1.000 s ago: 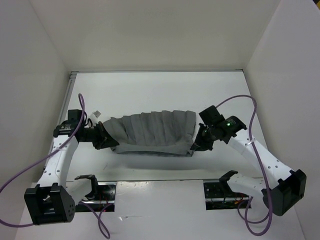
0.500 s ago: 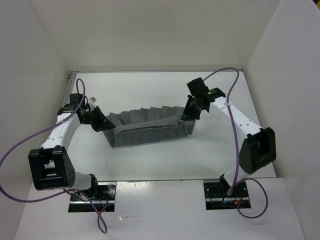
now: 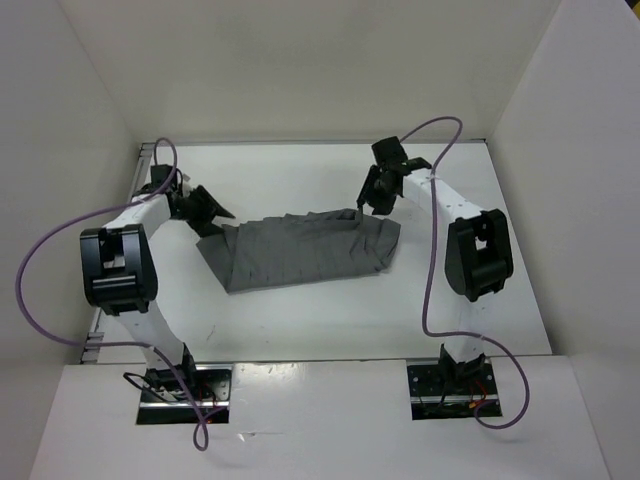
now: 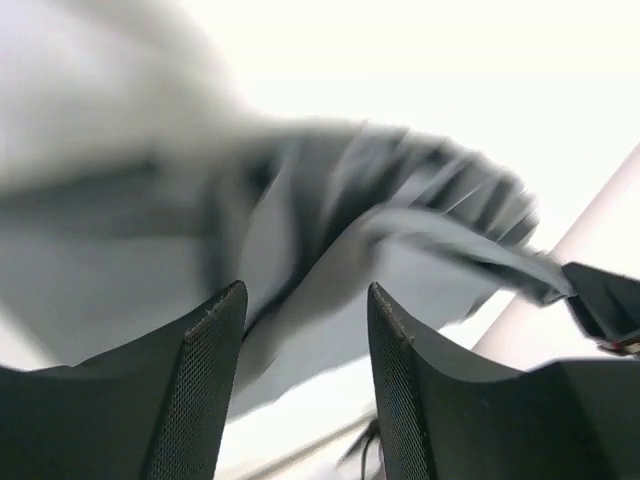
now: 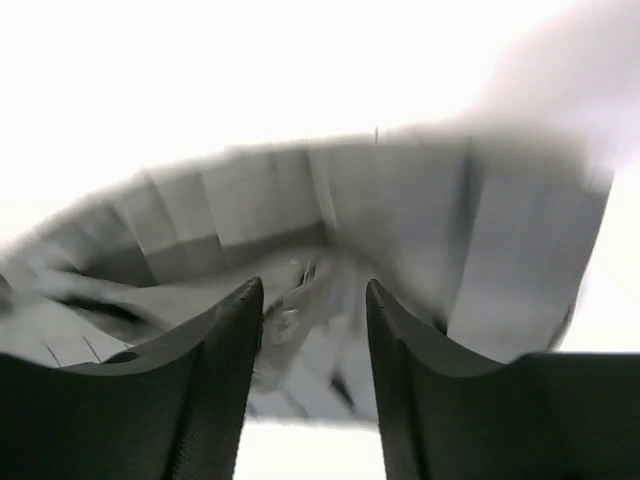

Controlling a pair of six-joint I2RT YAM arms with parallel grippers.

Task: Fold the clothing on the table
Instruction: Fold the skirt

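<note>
Where the clothing (image 3: pixel 300 252) lies, the white table (image 3: pixel 300 330) shows bare all round it. It is one dark grey pleated piece, spread as a long flat band with folds bunched along its far edge.

My left pincer (image 3: pixel 216 213) sits at the clothing's far left corner. Its two fingers (image 4: pixel 200 400) stand well apart with nothing between them, so it grips nothing. The wrist view shows only blurred grey pleats beyond the gap.

My right pincer (image 3: pixel 366 200) sits at the clothing's far right corner. Its two fingers (image 5: pixel 215 390) are likewise parted and it holds nothing, with the pleated cloth beyond the tips. Whether either pincer brushes the fabric I cannot tell from above, since the tips are too close to its edge.

By count there is one garment, two pincers with two fingers each, and two arms reaching past the clothing's short ends. There are also two purple cables, one looping out beyond the clothing's left end (image 3: pixel 40 262) and one beyond its right (image 3: pixel 428 270).
</note>
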